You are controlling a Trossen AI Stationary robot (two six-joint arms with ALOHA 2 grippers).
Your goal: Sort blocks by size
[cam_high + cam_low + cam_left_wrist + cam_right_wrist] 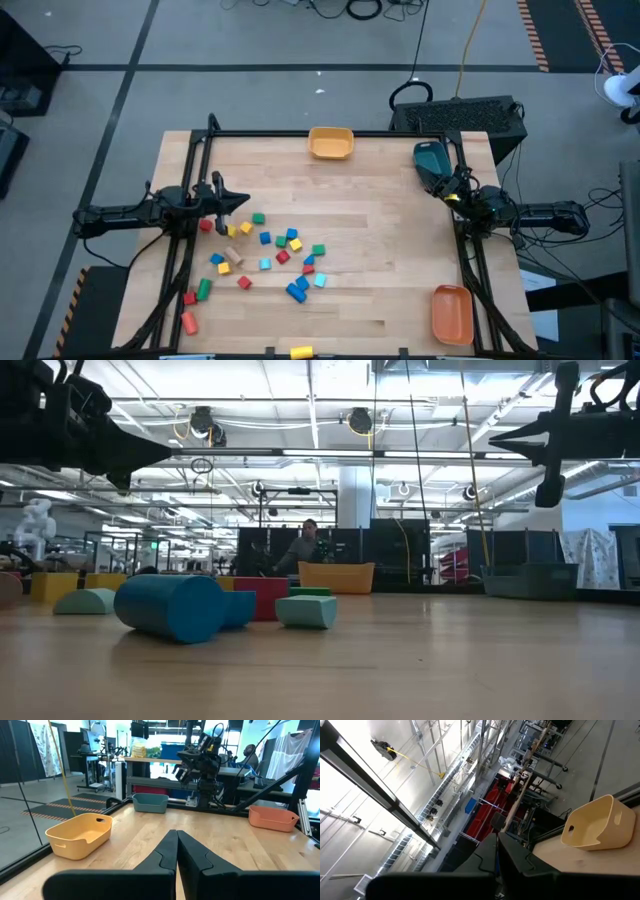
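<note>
The blocks (pixel 262 252) are lying scattered on the left half of the wooden counter (pixel 380 270), a few strays sitting near its front-left corner and one yellow block (pixel 300 351) resting at the front edge. The left end effector (pixel 243 199) is hovering high above the cluster's back-left edge with its fingers pressed together and holding nothing. The right end effector (pixel 437 186) is waiting with fingers together near the teal bin (pixel 430 157), while a yellow bin (pixel 331 142) and an orange bin (pixel 451 312) are sitting at the counter's back and front-right.
</note>
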